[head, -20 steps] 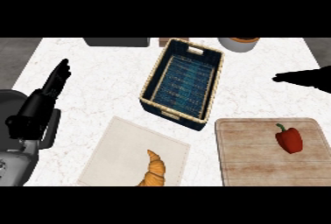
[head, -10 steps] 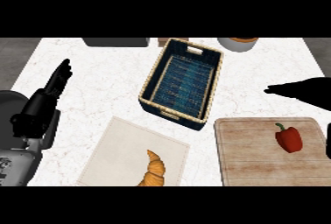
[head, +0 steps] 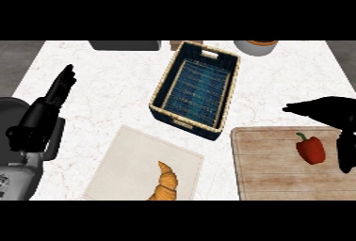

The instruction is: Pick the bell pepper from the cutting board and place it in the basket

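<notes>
right hand (head: 331, 111) comes in from the right edge, over the far right corner of the cutting board (head: 268, 164). it is open: fingers (head: 295, 108) stretched left and roughly level, a dark thumb part hanging down the right edge of the view. it holds nothing. bell pepper (head: 311, 148) lies on the board's right part, red with its green stem pointing away from the robot, below the fingers and just left of the thumb part. no contact with the hand shows.

basket (head: 161, 96) sits left of and beyond the board, long side tilted, dark blue lining, nothing inside it.

left hand (head: 58, 90) rests at the left over the white counter (head: 104, 70), fingers straight and pointing up, holding nothing, grey forearm below it. croissant (head: 165, 182) lies on a beige mat (head: 132, 160) near the lower edge.
</notes>
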`<state>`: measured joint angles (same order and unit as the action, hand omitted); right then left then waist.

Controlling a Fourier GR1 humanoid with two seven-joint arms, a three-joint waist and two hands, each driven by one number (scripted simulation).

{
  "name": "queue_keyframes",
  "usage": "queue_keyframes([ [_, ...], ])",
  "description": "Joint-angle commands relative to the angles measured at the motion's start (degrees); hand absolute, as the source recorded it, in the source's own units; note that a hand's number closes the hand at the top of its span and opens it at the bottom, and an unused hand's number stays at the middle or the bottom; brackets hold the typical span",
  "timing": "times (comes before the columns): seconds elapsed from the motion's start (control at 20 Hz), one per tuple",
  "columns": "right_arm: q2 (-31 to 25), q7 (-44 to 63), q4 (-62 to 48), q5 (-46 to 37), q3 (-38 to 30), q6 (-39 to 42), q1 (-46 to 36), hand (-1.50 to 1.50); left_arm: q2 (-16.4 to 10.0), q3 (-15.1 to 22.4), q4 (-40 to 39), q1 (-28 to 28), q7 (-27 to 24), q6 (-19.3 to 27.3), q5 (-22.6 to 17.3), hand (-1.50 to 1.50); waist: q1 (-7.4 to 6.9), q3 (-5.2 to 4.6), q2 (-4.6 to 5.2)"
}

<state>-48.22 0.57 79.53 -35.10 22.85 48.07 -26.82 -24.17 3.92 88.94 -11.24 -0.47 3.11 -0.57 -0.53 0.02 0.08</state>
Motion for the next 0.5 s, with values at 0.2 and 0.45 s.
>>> queue_keyframes([
  [0.2,2.41,-8.98,-7.64,-10.34,-0.69,-7.41,2.37,-1.5,1.07,-3.68,-3.93,-1.21,-1.94,-3.41,0.62,0.0,0.3,-0.01,0.03],
  [0.45,5.04,-11.47,-8.74,-13.65,-2.89,-7.45,1.49,-1.5,4.14,-1.81,0.4,-0.28,0.53,-1.5,4.88,0.0,0.26,-0.02,-0.06],
])
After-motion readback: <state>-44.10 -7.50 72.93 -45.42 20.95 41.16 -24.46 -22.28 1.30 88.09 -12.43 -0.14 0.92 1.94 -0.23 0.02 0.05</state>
